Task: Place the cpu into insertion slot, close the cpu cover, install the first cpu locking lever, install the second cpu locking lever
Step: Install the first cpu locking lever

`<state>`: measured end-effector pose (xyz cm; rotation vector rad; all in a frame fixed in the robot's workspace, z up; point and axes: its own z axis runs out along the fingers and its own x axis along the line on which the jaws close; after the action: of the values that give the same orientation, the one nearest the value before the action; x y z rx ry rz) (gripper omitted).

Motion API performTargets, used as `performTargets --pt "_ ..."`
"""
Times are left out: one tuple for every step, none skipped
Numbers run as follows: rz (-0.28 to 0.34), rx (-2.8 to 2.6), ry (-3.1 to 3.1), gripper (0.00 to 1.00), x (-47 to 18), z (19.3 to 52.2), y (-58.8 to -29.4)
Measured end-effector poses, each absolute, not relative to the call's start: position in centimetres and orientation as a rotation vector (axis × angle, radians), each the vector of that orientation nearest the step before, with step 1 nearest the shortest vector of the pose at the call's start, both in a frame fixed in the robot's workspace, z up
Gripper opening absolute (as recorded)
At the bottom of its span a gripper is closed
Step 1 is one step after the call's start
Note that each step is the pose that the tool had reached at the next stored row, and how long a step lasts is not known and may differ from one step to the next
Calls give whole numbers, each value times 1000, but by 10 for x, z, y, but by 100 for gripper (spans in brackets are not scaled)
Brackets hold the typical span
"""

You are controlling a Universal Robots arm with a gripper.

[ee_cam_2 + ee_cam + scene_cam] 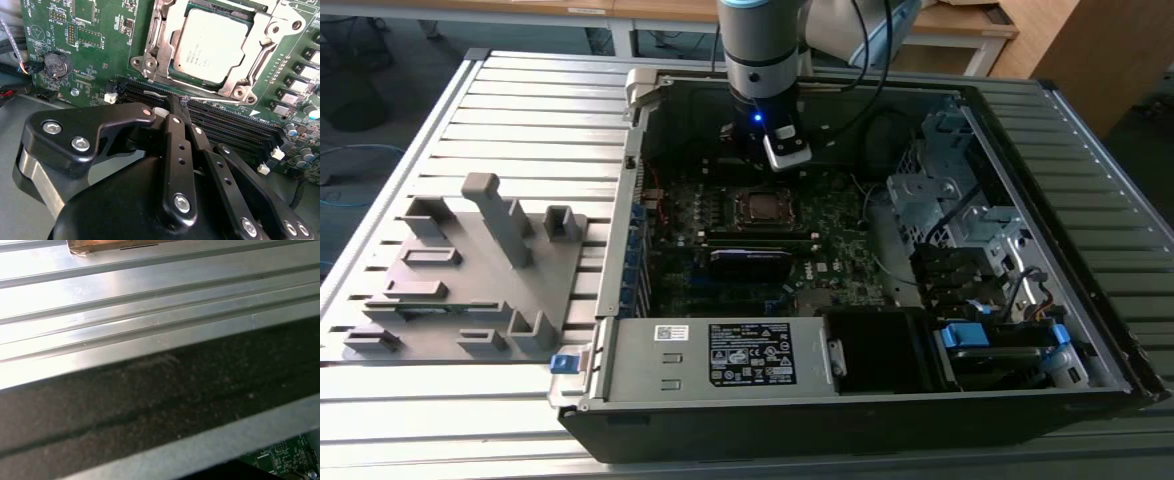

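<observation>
Black metal gripper [182,107] links crowd the near part of the second wrist view, its fingers pressed together with nothing held between them, tips hovering just above the long memory slots [225,125] on the green motherboard [95,35]. Just beyond, the cpu [210,45] lies flat in the insertion slot [165,72], dull silver top facing up, so placing appears done. The cpu cover [240,87], a silver frame, seems to lie down around the chip; whether either locking lever is latched cannot be told. The exterior view alone shows the whole open computer case [1067,250] on a ribbed metal table [520,110], the arm standing over the socket, and a grey fixture [467,270] at the exterior view's left. The first wrist view shows the table's ribs beyond a dark case edge [160,390].
</observation>
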<state>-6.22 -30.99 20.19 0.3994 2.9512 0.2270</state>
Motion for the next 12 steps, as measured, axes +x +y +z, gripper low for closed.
performTargets --pt "227 400 2951 10 -62 202 -310" --pt "227 399 2951 10 -62 202 -310" --pt "227 399 2951 10 -62 201 -310" --pt "226 399 2951 10 -62 201 -310" --pt "225 399 2951 10 -62 201 -310" --pt "224 399 2951 10 -62 200 -310" --pt "223 399 2951 10 -62 199 -310" --pt "222 399 2951 10 -62 199 -310" --pt "220 399 2951 10 -62 198 -310" --pt "217 399 2951 10 -62 196 -310" --pt "215 398 2951 10 -62 196 -310" --pt "211 398 2951 10 -62 195 -310"
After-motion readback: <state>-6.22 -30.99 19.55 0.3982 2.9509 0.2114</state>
